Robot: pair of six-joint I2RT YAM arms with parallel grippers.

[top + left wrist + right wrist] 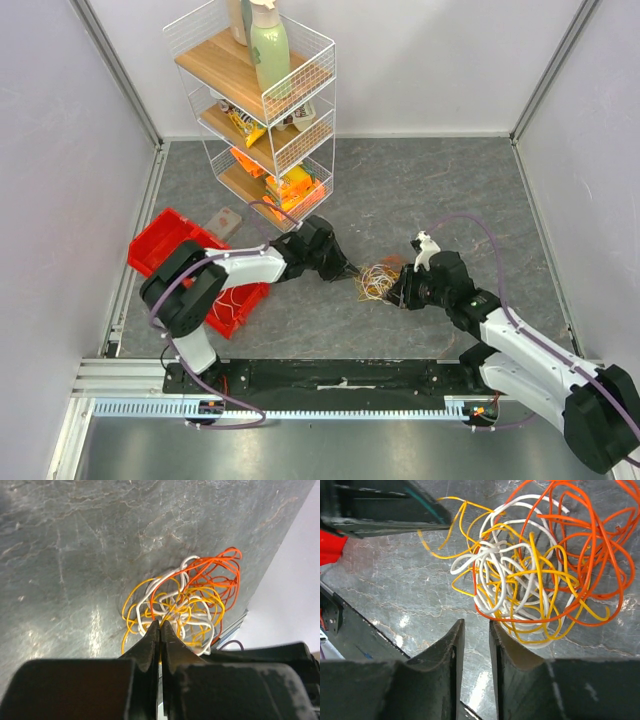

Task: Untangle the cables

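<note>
The cables point(378, 282) are a fist-sized tangle of orange, yellow and white wires on the grey table, between the two grippers. My left gripper point(352, 271) is at the tangle's left edge. In the left wrist view its jaws point(160, 624) are pressed together at the edge of the cables point(185, 600). The right wrist view shows a yellow wire running into the left gripper point(395, 505). My right gripper point(400, 296) is at the tangle's right side. Its jaws point(476, 622) stand narrowly apart with nothing between them, one fingertip point(495, 630) beside the cables point(535, 570).
A white wire shelf rack point(265, 110) holding a bottle and snack packs stands behind the left arm. A red bin point(170, 250) sits at the left with a small flat grey object point(222, 220) beside it. Walls enclose three sides. A metal rail point(300, 405) runs along the front.
</note>
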